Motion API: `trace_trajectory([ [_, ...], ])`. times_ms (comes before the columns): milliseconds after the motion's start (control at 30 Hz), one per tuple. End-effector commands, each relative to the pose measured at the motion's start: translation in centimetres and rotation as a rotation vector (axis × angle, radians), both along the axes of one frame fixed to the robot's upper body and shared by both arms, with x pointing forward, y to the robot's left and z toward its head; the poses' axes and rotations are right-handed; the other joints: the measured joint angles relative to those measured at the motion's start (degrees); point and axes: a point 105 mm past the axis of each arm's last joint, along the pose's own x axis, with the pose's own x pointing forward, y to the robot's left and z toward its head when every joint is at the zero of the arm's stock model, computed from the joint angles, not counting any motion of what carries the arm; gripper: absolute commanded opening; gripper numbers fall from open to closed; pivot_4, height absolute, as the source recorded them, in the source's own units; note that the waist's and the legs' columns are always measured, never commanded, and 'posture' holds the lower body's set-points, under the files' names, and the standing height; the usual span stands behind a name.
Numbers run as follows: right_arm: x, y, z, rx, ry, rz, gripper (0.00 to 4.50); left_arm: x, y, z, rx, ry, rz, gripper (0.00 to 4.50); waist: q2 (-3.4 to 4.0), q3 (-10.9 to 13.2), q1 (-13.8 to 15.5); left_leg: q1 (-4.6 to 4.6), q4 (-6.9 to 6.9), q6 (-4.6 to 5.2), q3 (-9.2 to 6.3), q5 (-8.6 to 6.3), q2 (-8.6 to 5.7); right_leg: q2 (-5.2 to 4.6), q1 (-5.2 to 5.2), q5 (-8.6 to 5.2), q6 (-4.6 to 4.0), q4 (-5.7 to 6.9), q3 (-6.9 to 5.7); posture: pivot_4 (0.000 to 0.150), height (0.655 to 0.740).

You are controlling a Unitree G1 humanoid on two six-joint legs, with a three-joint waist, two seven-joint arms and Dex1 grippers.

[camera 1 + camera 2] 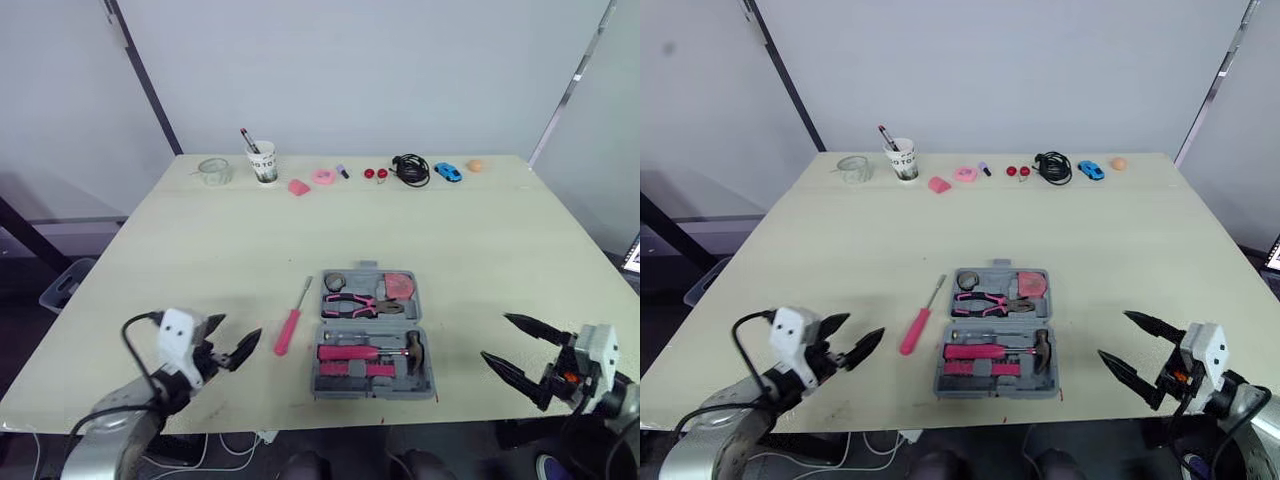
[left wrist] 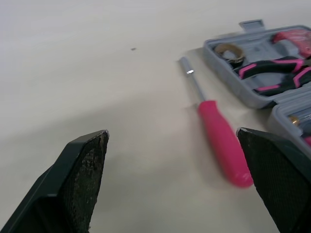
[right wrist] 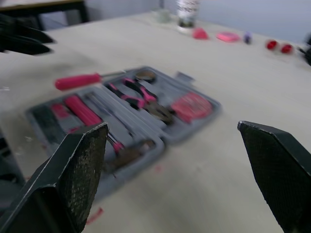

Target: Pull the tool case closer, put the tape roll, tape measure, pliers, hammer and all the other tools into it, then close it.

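The grey tool case [image 1: 330,383] lies open near the table's front edge. Its far half holds the tape roll [image 1: 335,281], the pink tape measure [image 1: 400,287] and the pliers [image 1: 358,303]. Its near half holds the hammer [image 1: 414,349] and pink-handled tools. A pink screwdriver [image 1: 289,326] lies on the table just left of the case, also in the left wrist view [image 2: 217,138]. My left gripper [image 1: 238,335] is open and empty, left of the screwdriver. My right gripper [image 1: 497,338] is open and empty, right of the case [image 3: 189,127].
Along the far edge stand a glass jar [image 1: 214,171], a cup with pens [image 1: 263,162], small pink items [image 1: 298,187], two red balls [image 1: 375,173], a black cable [image 1: 411,168], a blue toy car [image 1: 448,171] and an orange ball [image 1: 475,165].
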Motion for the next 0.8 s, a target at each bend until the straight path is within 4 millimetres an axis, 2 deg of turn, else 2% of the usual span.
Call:
trace_trajectory([
  [33,0.2,1.5,1.7,-0.014,-0.053,0.095,4.50,1.2,-1.4,0.5,0.009,0.011,0.001,4.48,-0.02,0.04,-0.01,-0.01,0.00,0.00,0.01,0.00,-0.01,0.00,-0.01,0.00,0.00,0.00,0.00,0.150,0.7400],
  [167,0.8,3.0,2.9,-0.024,-0.078,0.166,4.50,2.6,-3.3,0.2,-0.021,0.055,0.023,4.48,-0.07,0.04,-0.06,0.02,0.01,0.01,0.01,0.00,-0.04,0.01,0.02,0.01,0.00,0.01,0.01,0.150,0.7400],
  [300,0.6,4.0,3.3,-0.033,-0.077,0.220,4.50,3.1,-5.5,-0.9,-0.017,0.125,0.012,4.48,-0.13,0.05,-0.02,0.01,0.01,0.01,-0.02,0.01,-0.23,0.03,0.04,0.01,0.00,0.02,0.00,0.150,0.7400],
  [500,0.3,4.8,3.9,-0.031,-0.075,0.273,4.50,3.6,-5.7,-2.2,0.024,0.168,0.032,4.48,-0.20,0.09,-0.11,0.02,0.01,0.01,-0.07,0.01,-0.29,0.03,0.04,0.01,0.00,0.03,0.00,0.150,0.7400],
  [800,0.5,4.9,3.9,-0.044,-0.079,0.280,4.50,5.3,-4.9,-3.1,0.093,0.210,0.078,4.48,-0.31,0.16,-0.03,0.00,0.02,0.01,-0.11,0.01,-0.37,0.01,0.05,0.01,0.00,0.02,-0.01,0.150,0.7400],
])
